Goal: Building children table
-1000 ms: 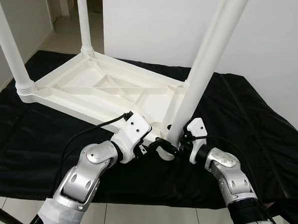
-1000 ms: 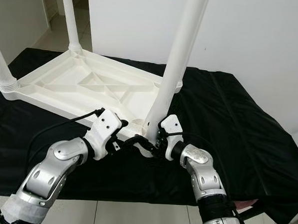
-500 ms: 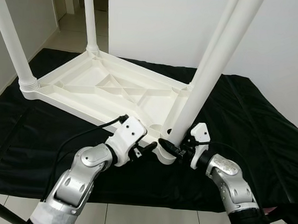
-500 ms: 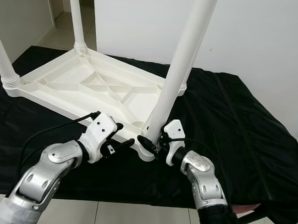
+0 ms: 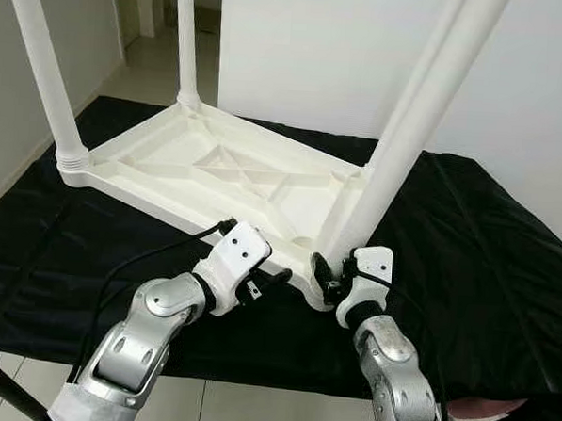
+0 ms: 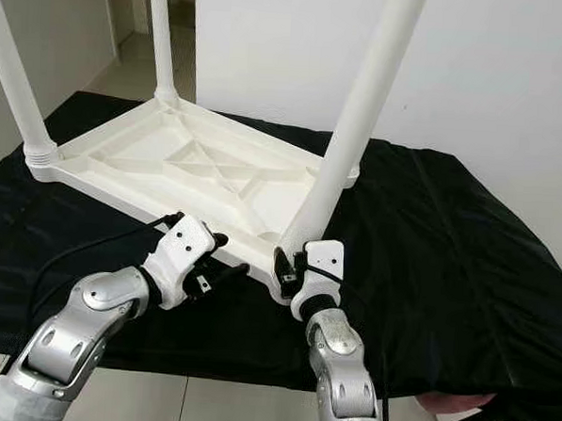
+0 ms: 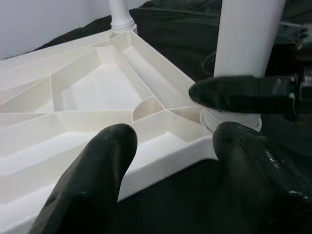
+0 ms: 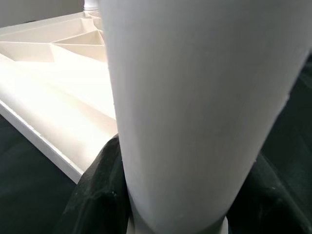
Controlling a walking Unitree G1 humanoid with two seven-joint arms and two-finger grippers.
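Ribbed white plastic table (image 5: 217,169), right gripper (image 5: 326,277) clasping smooth leg (image 5: 407,151)

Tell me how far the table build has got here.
Done: the upside-down tabletop carries three standing legs. In hand: the right claw grips the near leg at its corner socket; the left claw sits open beside it. Left: finishing this leg, then flipping the table.

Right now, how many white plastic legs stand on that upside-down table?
4. One white plastic leg at the near-left corner, one at the far-left, one at the near-right held by the right gripper, and one mostly hidden behind it.
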